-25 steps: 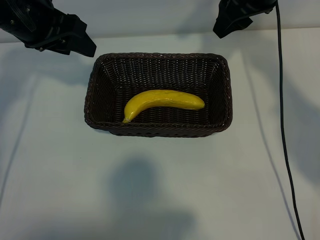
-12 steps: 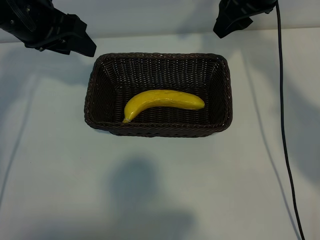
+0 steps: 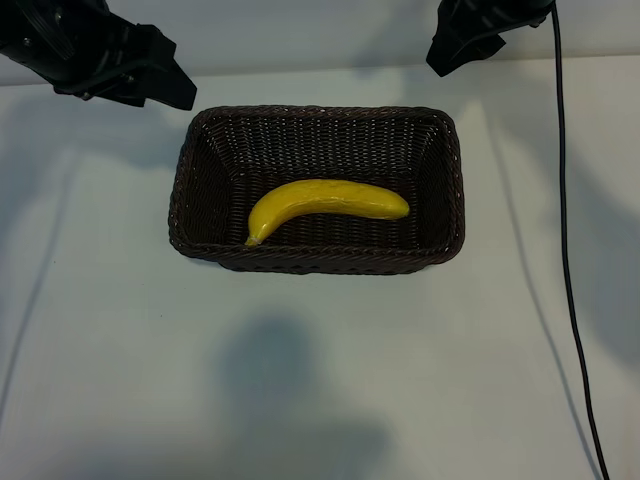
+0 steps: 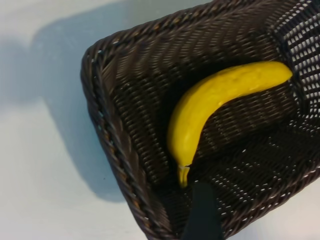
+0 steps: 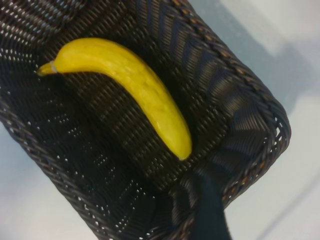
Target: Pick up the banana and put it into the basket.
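Observation:
The yellow banana (image 3: 325,205) lies curved on the floor of the dark brown wicker basket (image 3: 190,180), its stem toward the basket's front left corner. It also shows in the left wrist view as the banana (image 4: 215,105) inside the basket (image 4: 115,135), and in the right wrist view as the banana (image 5: 135,85) in the basket (image 5: 240,100). My left gripper (image 3: 165,85) hangs open above the table beyond the basket's back left corner, holding nothing. My right gripper (image 3: 455,50) hangs open beyond the back right corner, also empty. One dark finger (image 4: 202,215) of the left gripper shows, and one finger (image 5: 212,210) of the right.
The basket stands on a white table (image 3: 300,380). A black cable (image 3: 568,270) runs down the table's right side. A large rounded shadow falls on the tabletop in front of the basket.
The left arm has shifted very slightly. The banana, the basket and the right arm have not moved.

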